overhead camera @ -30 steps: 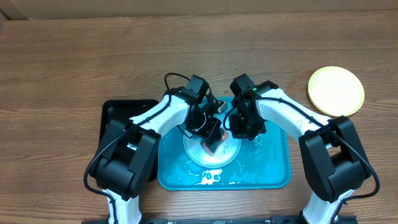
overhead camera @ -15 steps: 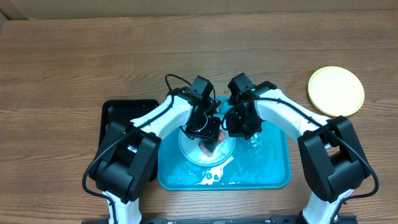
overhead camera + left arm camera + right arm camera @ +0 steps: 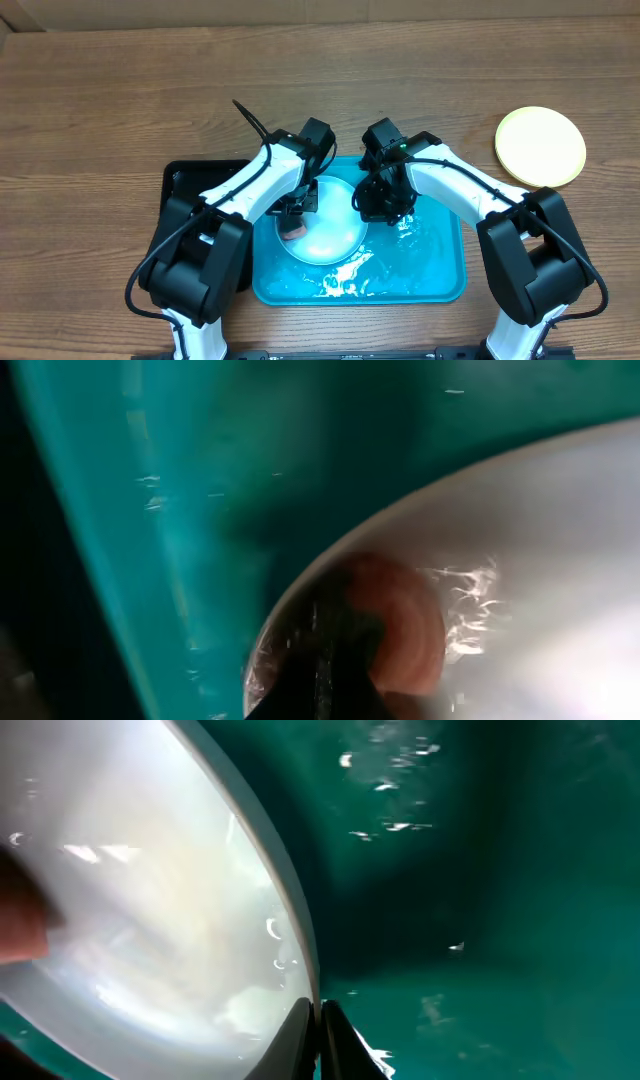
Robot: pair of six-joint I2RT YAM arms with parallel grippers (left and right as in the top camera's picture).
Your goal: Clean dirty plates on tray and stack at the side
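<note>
A light blue plate [image 3: 330, 235] with a whitish centre lies in the wet blue tray [image 3: 440, 275]. My right gripper [image 3: 372, 205] is shut on the plate's right rim; in the right wrist view its fingers [image 3: 318, 1032] pinch the rim of the plate [image 3: 150, 900]. My left gripper [image 3: 296, 222] is shut on a pinkish-orange sponge [image 3: 400, 622] and presses it on the plate's left edge [image 3: 520, 560]. A pale yellow-green plate [image 3: 540, 146] lies on the table at the far right. A third plate is not in view.
A black tray [image 3: 185, 195] sits to the left of the blue tray, partly under my left arm. A black cable [image 3: 250, 120] sticks up from the left arm. The wooden table [image 3: 120, 90] extends all around.
My left gripper has slid the sponge from the plate's middle to its left edge. The plate has shifted slightly left. The right gripper has kept its hold on the rim.
</note>
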